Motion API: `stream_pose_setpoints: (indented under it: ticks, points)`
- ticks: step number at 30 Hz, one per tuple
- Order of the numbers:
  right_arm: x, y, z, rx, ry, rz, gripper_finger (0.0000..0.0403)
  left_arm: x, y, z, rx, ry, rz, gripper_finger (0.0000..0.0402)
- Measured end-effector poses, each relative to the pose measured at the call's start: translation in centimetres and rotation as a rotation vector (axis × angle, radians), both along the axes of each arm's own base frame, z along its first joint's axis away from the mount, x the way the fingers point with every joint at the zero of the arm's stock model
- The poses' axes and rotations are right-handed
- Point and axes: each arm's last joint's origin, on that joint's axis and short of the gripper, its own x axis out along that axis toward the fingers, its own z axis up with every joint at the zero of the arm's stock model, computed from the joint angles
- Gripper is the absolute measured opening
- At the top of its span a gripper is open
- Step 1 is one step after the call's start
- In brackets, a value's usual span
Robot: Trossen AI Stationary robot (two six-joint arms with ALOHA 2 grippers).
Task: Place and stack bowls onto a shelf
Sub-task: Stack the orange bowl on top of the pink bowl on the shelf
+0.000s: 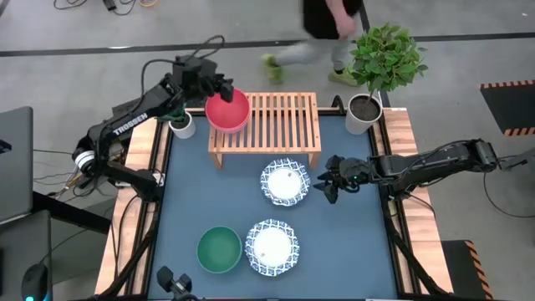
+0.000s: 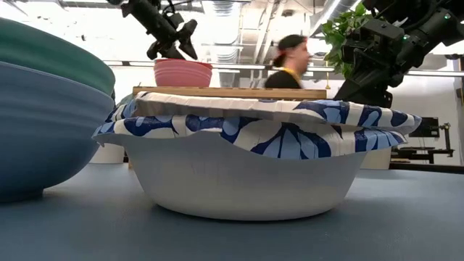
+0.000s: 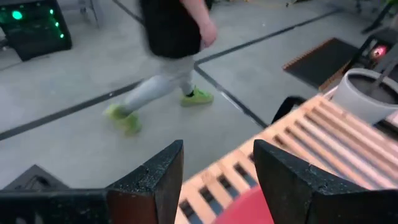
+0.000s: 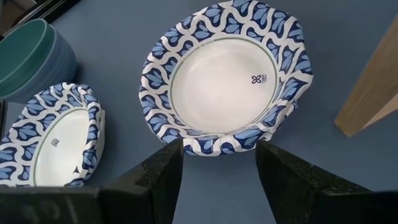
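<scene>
The pink bowl (image 1: pixel 227 110) (image 2: pixel 183 72) stands upright on the left end of the light-wood shelf (image 1: pixel 276 125). My left gripper (image 1: pixel 221 90) (image 3: pixel 217 180) is open just above the bowl's far rim, and the low view shows a small gap. Two white bowls with blue patterned rims rest on the blue tabletop, one in front of the shelf (image 1: pixel 285 182) (image 4: pixel 224 81) and one nearer (image 1: pixel 271 247) (image 4: pixel 53 140). The teal bowl (image 1: pixel 219 249) sits left of the nearer one. My right gripper (image 1: pixel 326 182) (image 4: pixel 217 180) is open, just right of the farther patterned bowl's rim.
A white pot with a leafy plant (image 1: pixel 364 113) stands at the shelf's right end and a smaller white pot (image 1: pixel 181 125) at its left. The middle and right of the shelf's slats are bare. A person (image 1: pixel 322 33) walks past beyond the table's far edge.
</scene>
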Motion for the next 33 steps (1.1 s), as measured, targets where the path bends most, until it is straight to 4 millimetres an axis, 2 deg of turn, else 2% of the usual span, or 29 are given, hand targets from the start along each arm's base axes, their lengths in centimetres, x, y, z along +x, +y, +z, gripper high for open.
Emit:
stream_pose_setpoints:
  ticks: [5,33]
  points:
    - [0.0,0.0,0.0,-0.001,0.000,-0.002,0.0226,0.2,-0.2,-1.3,-0.001,0.057,0.034,0.0178]
    - [0.0,0.0,0.0,0.004,-0.002,-0.009,0.0226,-0.3,-0.7,-2.1,-0.055,0.153,0.082,0.0178]
